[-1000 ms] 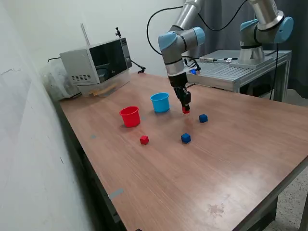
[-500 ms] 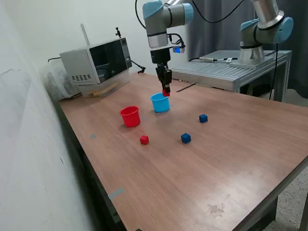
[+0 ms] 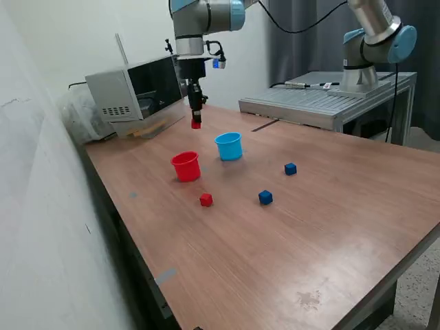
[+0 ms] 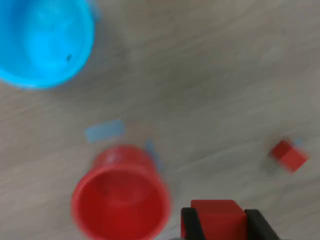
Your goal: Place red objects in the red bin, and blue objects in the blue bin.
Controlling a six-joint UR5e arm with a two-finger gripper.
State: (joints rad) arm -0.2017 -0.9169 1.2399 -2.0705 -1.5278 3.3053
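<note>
My gripper [image 3: 196,122] is shut on a red cube [image 3: 196,124] and holds it high in the air, above and behind the red cup [image 3: 185,166]. In the wrist view the held cube [image 4: 217,219] sits between the black fingers, beside the red cup's [image 4: 119,197] open mouth. The light blue cup [image 3: 228,146] stands to the exterior view's right of the red cup; it also shows in the wrist view [image 4: 42,40]. A second red cube [image 3: 205,200] lies on the table in front of the red cup and shows in the wrist view [image 4: 288,155]. Two dark blue cubes [image 3: 265,198] [image 3: 290,168] lie further right.
A grey microwave-like box [image 3: 137,93] stands at the table's [image 3: 289,254] back on the exterior view's left. A metal bench [image 3: 323,103] with a second arm [image 3: 375,41] stands behind the table on the right. A wall runs along the left.
The gripper lifted the red cube off the table near the blue cubes, then carried it up and to the exterior view's left, past the blue cup, to above the red cup.
</note>
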